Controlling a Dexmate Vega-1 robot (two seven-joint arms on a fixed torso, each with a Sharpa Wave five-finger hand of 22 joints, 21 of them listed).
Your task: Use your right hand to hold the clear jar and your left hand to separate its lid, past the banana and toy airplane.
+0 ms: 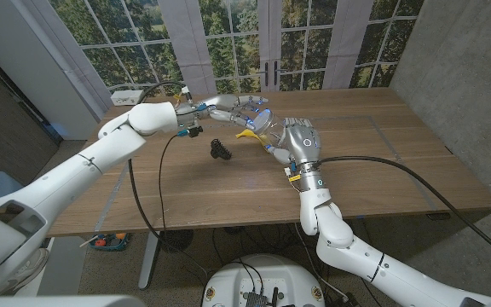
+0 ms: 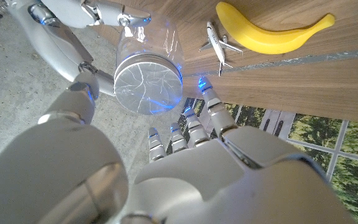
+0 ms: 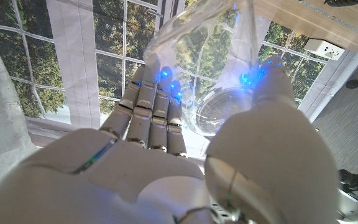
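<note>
Head view: the right hand (image 1: pixel 301 141) grips the clear jar (image 1: pixel 267 126) at the middle of the desk (image 1: pixel 382 162), toward its far side. The left hand (image 1: pixel 239 109) reaches in from the left, fingers at the jar's far end; whether they grip it I cannot tell here. The banana (image 1: pixel 245 134) lies just left of the jar, and a small black object (image 1: pixel 221 150) sits nearer, to the left.

Left wrist view: the jar (image 2: pixel 151 53) lies tilted, its silver lid (image 2: pixel 148 85) facing the left hand (image 2: pixel 229 162), whose fingers (image 2: pixel 211 102) spread open just short of it. The toy airplane (image 2: pixel 219 42) and banana (image 2: pixel 272 34) rest on the desk beside the jar.

Right wrist view: the right hand (image 3: pixel 179 155) wraps the jar (image 3: pixel 216 74) between fingers (image 3: pixel 151 96) and thumb.
</note>
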